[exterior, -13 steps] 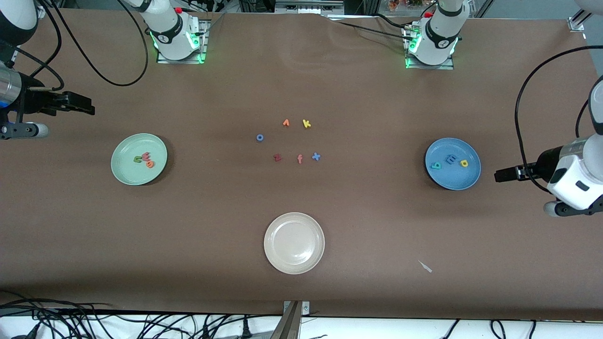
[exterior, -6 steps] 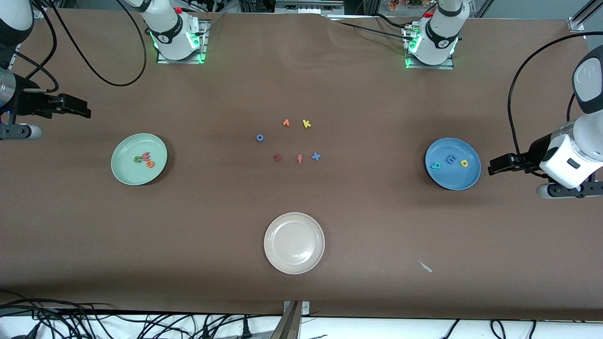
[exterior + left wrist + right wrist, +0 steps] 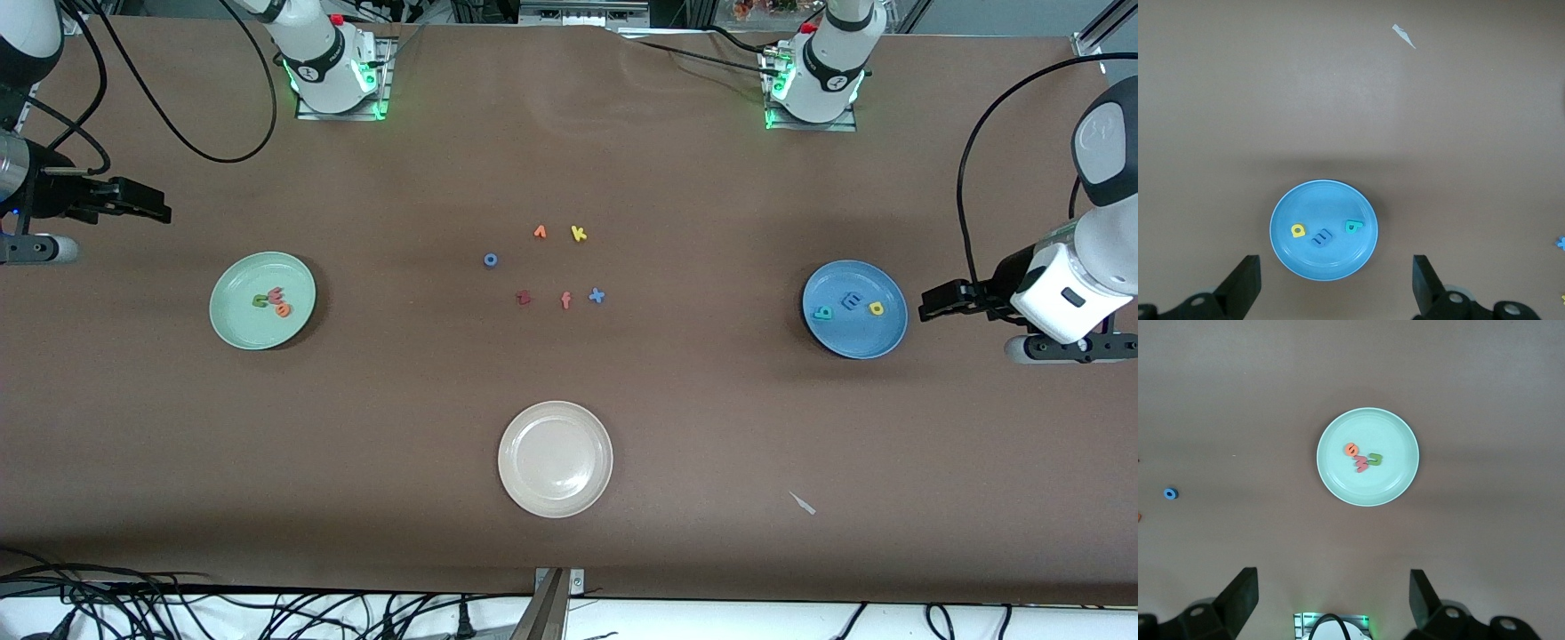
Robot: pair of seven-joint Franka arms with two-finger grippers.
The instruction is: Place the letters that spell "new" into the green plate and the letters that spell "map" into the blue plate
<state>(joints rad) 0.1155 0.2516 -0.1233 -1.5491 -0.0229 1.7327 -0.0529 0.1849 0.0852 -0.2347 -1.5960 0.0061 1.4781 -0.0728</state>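
The green plate point(image 3: 233, 311) point(image 3: 1395, 443) holds the green n point(image 3: 260, 300) point(image 3: 1375, 459), the orange e point(image 3: 283, 310) point(image 3: 1351, 449) and the red-pink w point(image 3: 276, 292) point(image 3: 1361, 464). In the blue plate point(image 3: 853, 336) point(image 3: 1328, 263) lie the blue m point(image 3: 851, 301) point(image 3: 1321, 237), the yellow a point(image 3: 877, 308) point(image 3: 1297, 231) and the teal p point(image 3: 824, 312) point(image 3: 1353, 227). My left gripper point(image 3: 932, 302) point(image 3: 1335, 270) hangs open and empty over the table just beside the blue plate. My right gripper point(image 3: 149, 203) point(image 3: 1333, 587) hangs open and empty at the right arm's end of the table, apart from the green plate.
A cream-white plate point(image 3: 556, 505) sits near the front edge. Loose letters lie mid-table: a blue o point(image 3: 490, 260), a yellow k point(image 3: 579, 234), a dark red z point(image 3: 524, 298), a salmon f point(image 3: 565, 300), a blue x point(image 3: 597, 296) and an orange one point(image 3: 540, 232). A white scrap point(image 3: 804, 503) lies on the cloth.
The left gripper has swung a little closer to the blue plate. The right gripper drew back slightly toward its table end, then held still. The letters and plates have not moved.
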